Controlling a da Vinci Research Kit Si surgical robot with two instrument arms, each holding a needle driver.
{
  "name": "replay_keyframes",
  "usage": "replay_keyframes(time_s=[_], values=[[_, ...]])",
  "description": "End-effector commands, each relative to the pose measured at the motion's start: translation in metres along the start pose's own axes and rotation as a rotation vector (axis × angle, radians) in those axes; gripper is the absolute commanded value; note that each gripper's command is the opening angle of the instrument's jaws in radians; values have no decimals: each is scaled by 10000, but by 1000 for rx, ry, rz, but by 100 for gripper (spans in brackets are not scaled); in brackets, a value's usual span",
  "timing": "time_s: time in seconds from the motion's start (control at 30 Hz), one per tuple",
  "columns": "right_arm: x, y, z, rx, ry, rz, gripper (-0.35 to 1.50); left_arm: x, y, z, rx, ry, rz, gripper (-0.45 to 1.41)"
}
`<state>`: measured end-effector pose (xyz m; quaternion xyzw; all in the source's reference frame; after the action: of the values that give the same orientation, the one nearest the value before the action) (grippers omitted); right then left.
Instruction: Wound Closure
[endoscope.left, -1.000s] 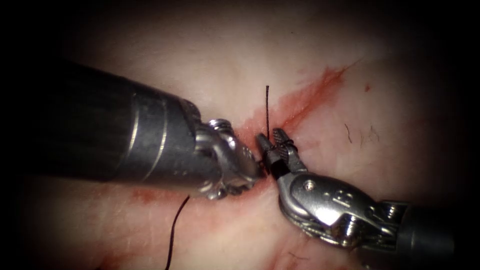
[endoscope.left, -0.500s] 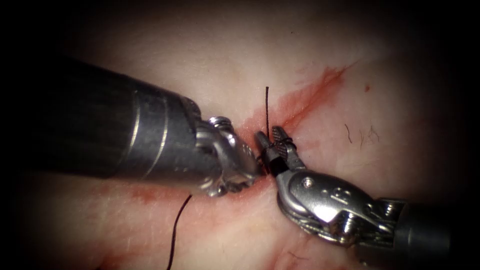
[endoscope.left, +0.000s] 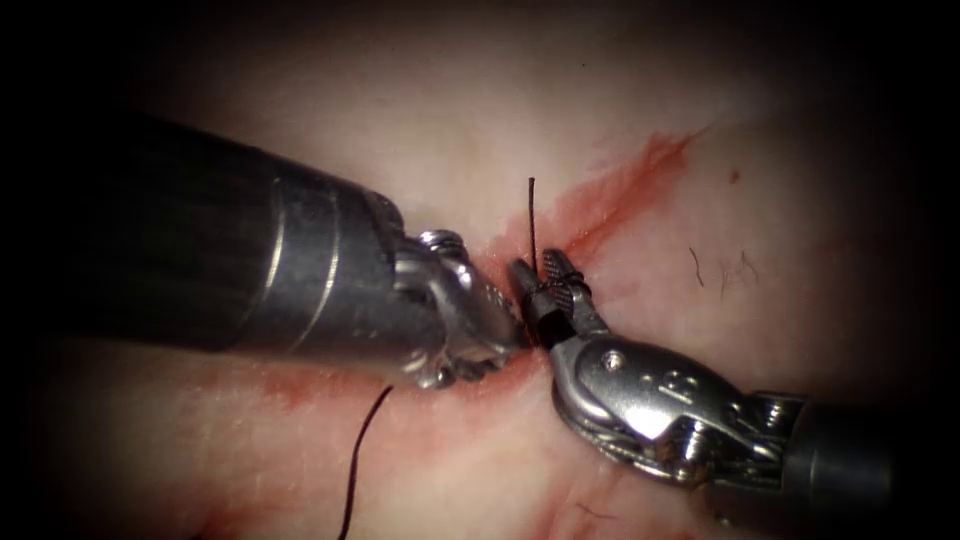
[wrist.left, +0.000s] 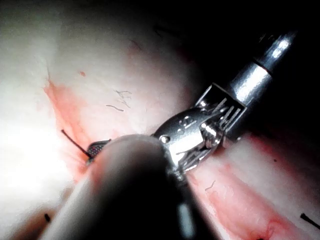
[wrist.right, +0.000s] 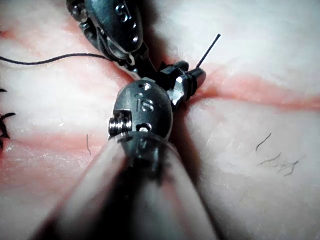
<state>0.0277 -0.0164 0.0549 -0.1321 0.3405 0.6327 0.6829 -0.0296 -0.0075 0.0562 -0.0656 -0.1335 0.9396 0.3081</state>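
The cut (endoscope.left: 625, 185) runs as a red line across the pale tissue (endoscope.left: 440, 110). My left tool (endoscope.left: 508, 322) comes in from the left, its jaws pressed down at the cut and shut on the dark thread (endoscope.left: 358, 450), which trails away toward the near edge. My right tool (endoscope.left: 540, 268) meets it from the lower right. Its jaws stand slightly open, with a turn of thread across them and the short thread end (endoscope.left: 532, 215) rising upright between the tips. In the right wrist view the thread (wrist.right: 50, 61) leads to the left tool (wrist.right: 114, 25), and the short end (wrist.right: 210, 49) sticks up beside my right tool (wrist.right: 187, 75).
Red fluid (endoscope.left: 300, 385) stains the tissue along the cut under the left tool. Short cut ends of thread (wrist.right: 5, 122) from other stitches show at the tissue's margin, and another (wrist.left: 307, 219) in the left wrist view. Fine hairs (endoscope.left: 735, 268) lie right of the cut.
Both tools have crept a little closer at the cut; the right tool has edged up and left. The short thread end stands slightly lower. Holds are unchanged.
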Motion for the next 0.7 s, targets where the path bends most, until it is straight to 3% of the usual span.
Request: replay_keyframes(time_s=[0.03,0.7], values=[[0,-6,7,0,2,1,68,5,0,6,1,1,0,-45],[-4,-8,14,18,4,1,46,4,1,7,-4,0,0,-45]])
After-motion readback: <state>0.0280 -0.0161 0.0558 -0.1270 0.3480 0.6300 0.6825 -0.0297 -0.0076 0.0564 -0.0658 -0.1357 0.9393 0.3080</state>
